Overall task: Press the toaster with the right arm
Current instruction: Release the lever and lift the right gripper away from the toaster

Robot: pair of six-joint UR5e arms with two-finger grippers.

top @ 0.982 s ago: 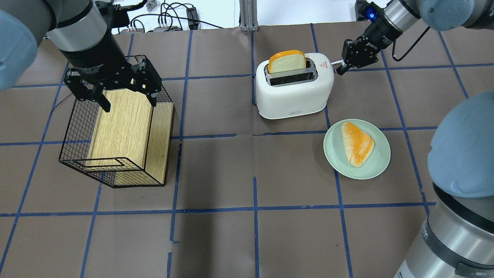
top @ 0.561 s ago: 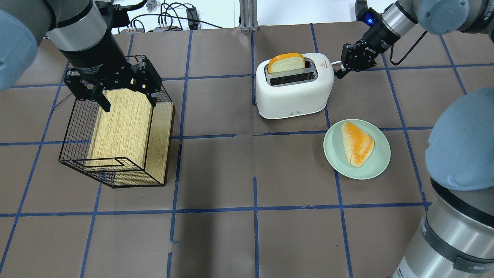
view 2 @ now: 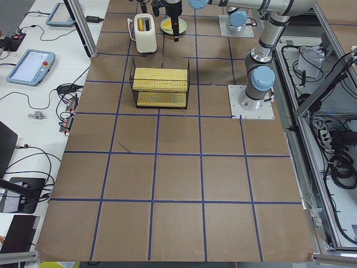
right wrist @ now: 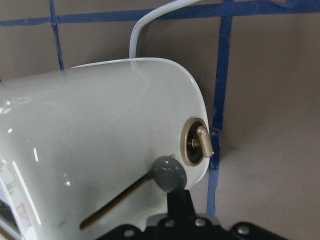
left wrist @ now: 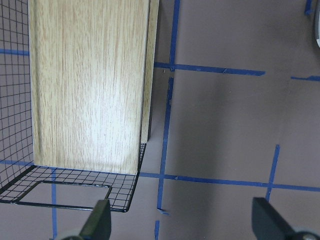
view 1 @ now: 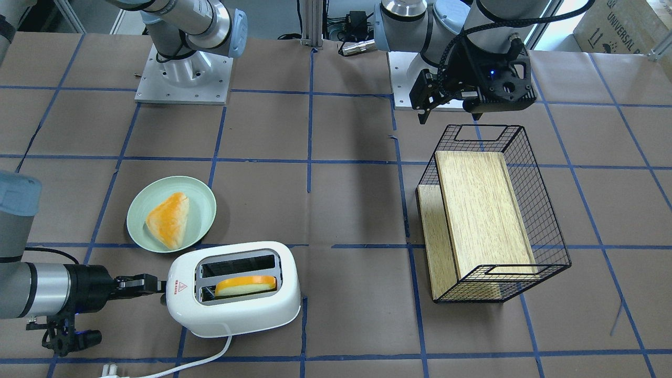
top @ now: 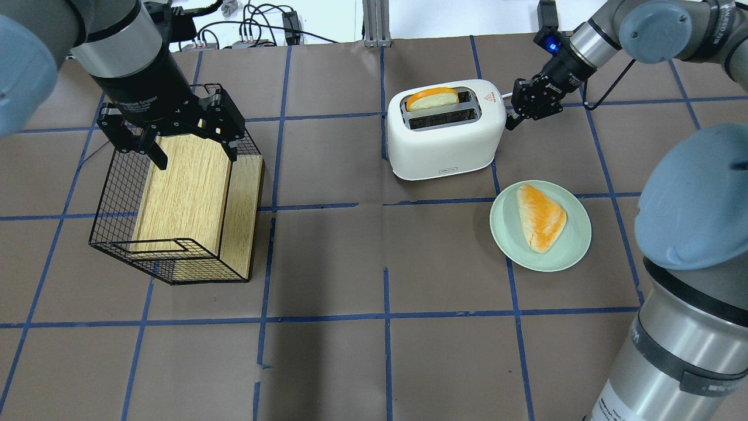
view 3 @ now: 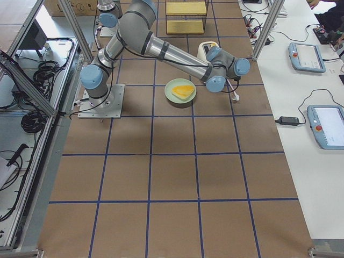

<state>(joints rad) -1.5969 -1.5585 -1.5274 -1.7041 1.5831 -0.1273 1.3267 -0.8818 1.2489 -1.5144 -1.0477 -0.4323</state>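
The counter (top: 374,263) is brown with blue tape lines. On the left sits a wire basket (top: 114,193) with a wood board (top: 187,187) inside. The left end effector (top: 196,155) hangs over the basket with its fingers spread wide. It holds nothing. I think it is parked there to be out of the way.

In the middle, near the far side of the counter, stands the toaster (top: 444,146). It is white and shiny, with round corners and two slots. It has a red triangle sticker (top: 491,97) on top. A slice (top: 432,98) sits low in the far slot. Only its top shows, so I think the lever (right wrist: 169,173) is pushed far down.

The right end effector (top: 514,118) is at the toaster's right end. Its fingers are pressed together into one tip, and the tip touches the grey lever. Fingers held tight like that make a good stiff poker. A little gold knob (right wrist: 200,142) sits beside the lever.

Further right and nearer, a green plate (top: 578,245) holds some bread (top: 540,216).
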